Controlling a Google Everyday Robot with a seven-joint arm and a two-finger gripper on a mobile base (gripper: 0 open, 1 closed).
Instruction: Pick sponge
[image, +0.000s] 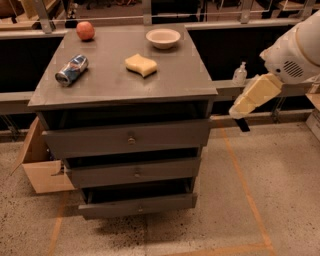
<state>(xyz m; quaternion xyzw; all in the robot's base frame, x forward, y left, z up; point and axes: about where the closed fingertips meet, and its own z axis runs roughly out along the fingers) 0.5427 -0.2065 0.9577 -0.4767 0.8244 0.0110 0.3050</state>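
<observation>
The desk's drawers sit nearest, each slightly pulled out. The gripper hangs to the right of the desk, apart from its front corner and tilted down-left; whether it is open or closed cannot be told. The sponge lies mid-desk, with a can to its left. A bowl and an apple sit behind.
</observation>
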